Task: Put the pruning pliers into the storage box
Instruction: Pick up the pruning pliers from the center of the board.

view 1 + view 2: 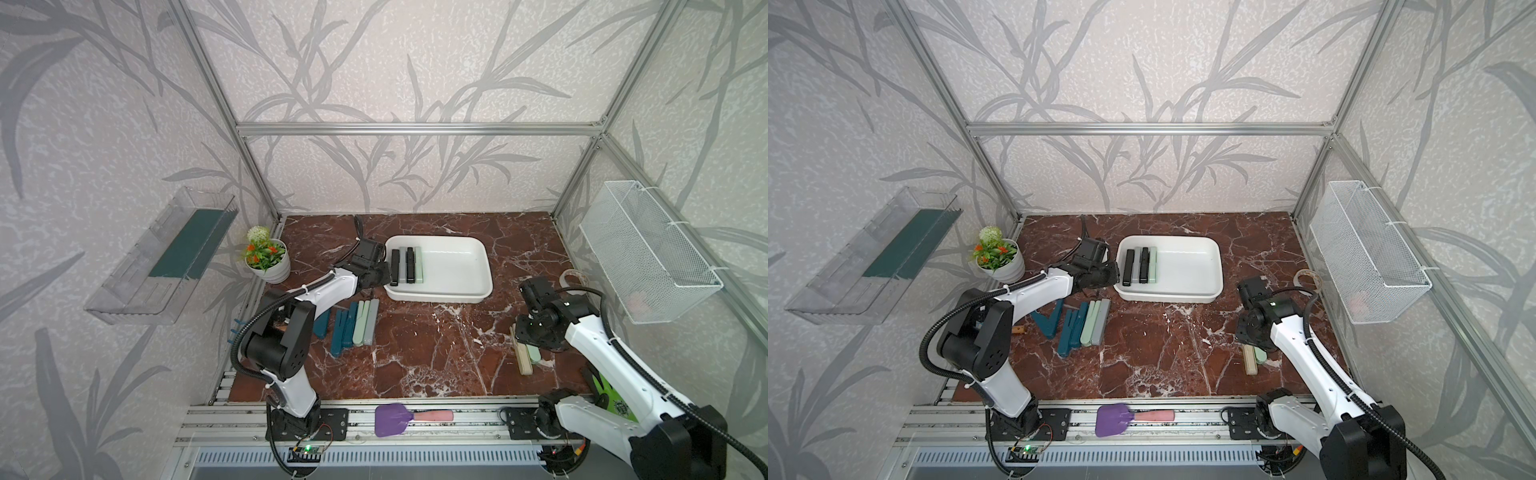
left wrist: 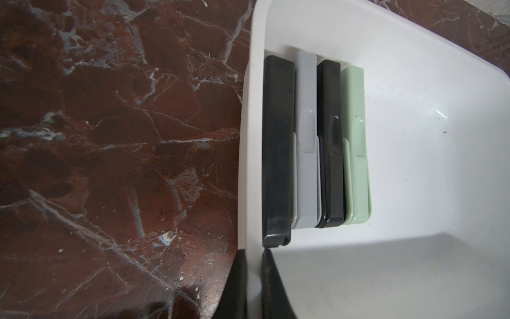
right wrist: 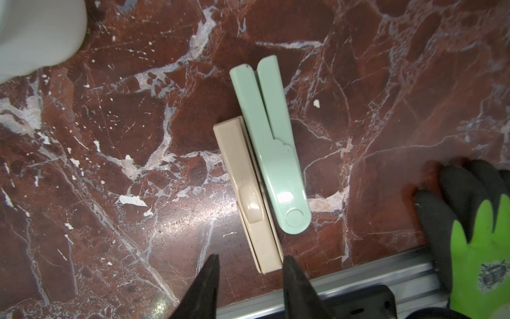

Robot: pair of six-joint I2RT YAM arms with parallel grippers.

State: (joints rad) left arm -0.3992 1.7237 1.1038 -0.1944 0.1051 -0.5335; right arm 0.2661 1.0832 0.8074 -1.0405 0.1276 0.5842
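**Right jaws straddle the beige pliers while the left jaws clamp the box rim**

The right jaws are spread, with one finger on each side of the near end of the beige pliers. A gap shows on both sides, so nothing is gripped yet. A pale green pair lies against one long edge of the beige pair and reaches farther ahead of the jaws. A green-and-black glove lies off to that same side, well apart from the pliers.

The left jaws are pinched on the rim of the white box, with the wall between the fingers. Just ahead of them, inside the box, four pliers lie side by side and touching. The black pair sits nearest the clamped wall, followed by grey, a second black pair, and pale green. In a top view, more pliers in teal, green and grey lie on the table behind the left jaws.

Most of the tools are slim bars with rounded ends. The beige one shows a raised oval catch along its back, and the green one beside it shows split handles and a round pivot.

They look like light, stiff, hard plastic with a glossy shell, so they are likely slippery. The best hold is probably across the narrow width near the middle, because an end grip could let the bar swing. The green neighbour leaves little room for the finger on that side.
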